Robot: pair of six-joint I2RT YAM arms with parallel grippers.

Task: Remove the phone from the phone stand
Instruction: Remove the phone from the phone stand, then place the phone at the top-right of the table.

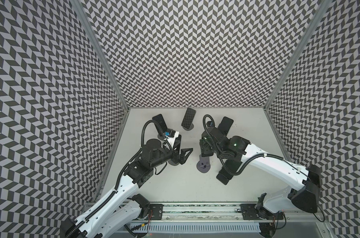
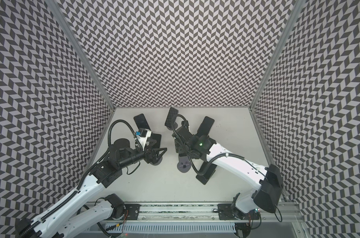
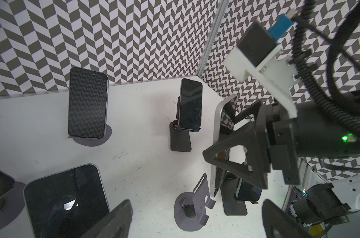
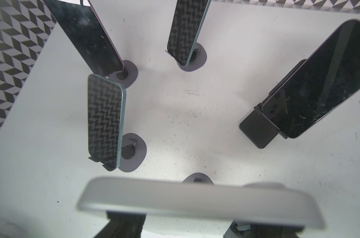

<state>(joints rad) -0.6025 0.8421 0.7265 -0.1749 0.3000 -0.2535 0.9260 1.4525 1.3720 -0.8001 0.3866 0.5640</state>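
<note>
Top views hide much from you. At the left, the left arm point(image 1: 121, 185) reaches forward with its elbow bent and covers most of a second phone point(image 2: 156, 139). The left gripper point(image 1: 183, 148) hangs near it, jaws wide apart, holding nothing. In the middle, the right gripper point(image 1: 204, 149) points down and hides the phone point(image 3: 216, 127) it clamps. You see this phone edge-on in the left wrist view, out of the cradle, close to the empty stand point(image 1: 203, 166); whether they touch, you cannot tell. At the right, the right arm point(image 1: 263, 162) crosses a black stand point(image 1: 222, 178).
</note>
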